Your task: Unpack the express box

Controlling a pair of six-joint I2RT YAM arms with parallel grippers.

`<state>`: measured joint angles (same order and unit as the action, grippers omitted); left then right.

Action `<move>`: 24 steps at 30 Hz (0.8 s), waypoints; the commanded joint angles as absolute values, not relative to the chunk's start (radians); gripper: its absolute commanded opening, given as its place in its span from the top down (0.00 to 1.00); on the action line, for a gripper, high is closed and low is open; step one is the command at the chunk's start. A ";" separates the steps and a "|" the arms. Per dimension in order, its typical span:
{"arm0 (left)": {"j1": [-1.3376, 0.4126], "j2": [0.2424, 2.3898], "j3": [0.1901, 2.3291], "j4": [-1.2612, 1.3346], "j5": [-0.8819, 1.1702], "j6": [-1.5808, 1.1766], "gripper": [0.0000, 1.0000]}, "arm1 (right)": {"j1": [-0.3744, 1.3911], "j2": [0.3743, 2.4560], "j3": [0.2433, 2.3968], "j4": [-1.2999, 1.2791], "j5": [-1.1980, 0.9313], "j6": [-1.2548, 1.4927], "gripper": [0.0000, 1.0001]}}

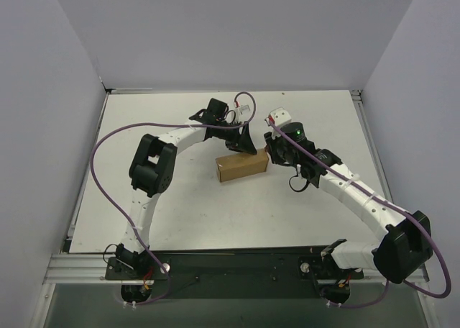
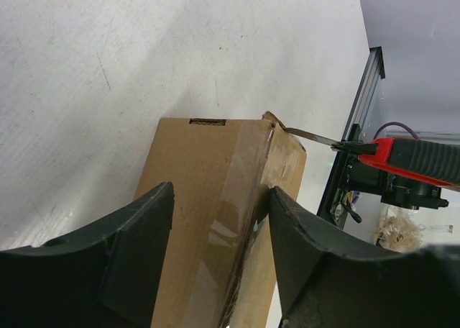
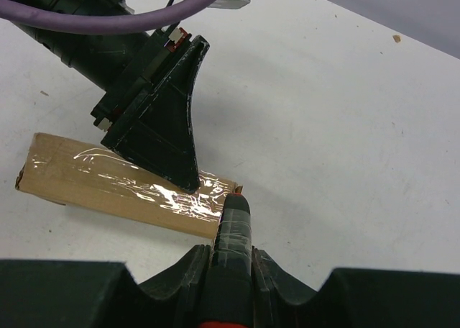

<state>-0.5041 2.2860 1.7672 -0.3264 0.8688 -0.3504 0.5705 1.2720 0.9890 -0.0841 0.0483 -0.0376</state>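
The express box (image 1: pixel 243 167) is a brown taped carton lying flat at the table's middle. My left gripper (image 1: pixel 248 149) comes down on it from behind. In the left wrist view the left gripper (image 2: pixel 222 190) straddles the box (image 2: pixel 208 198) across its width, fingers against its top edges. My right gripper (image 1: pixel 276 152) stands just right of the box. In the right wrist view the right gripper (image 3: pixel 230 252) is shut on the red-and-black utility knife (image 3: pixel 233 224). The knife's tip touches the right end corner of the box (image 3: pixel 79 184). The left wrist view shows the knife (image 2: pixel 417 159) with its blade (image 2: pixel 309 135) at that corner.
The white table (image 1: pixel 180 213) is walled on three sides. A metal rail (image 2: pixel 359 112) runs along its right edge. Purple cables (image 1: pixel 108 191) loop beside both arms. The left gripper's finger (image 3: pixel 162 119) stands close to the knife tip.
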 commanded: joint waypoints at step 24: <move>-0.538 2.249 1.697 -0.281 0.695 -0.405 1.00 | 0.592 1.267 1.071 -0.190 0.110 -0.020 1.00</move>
<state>-0.5308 2.2681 1.7412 -0.2501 0.8524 -0.4316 0.5835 1.2640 1.0183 -0.1680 0.0925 -0.0170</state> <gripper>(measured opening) 0.036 0.243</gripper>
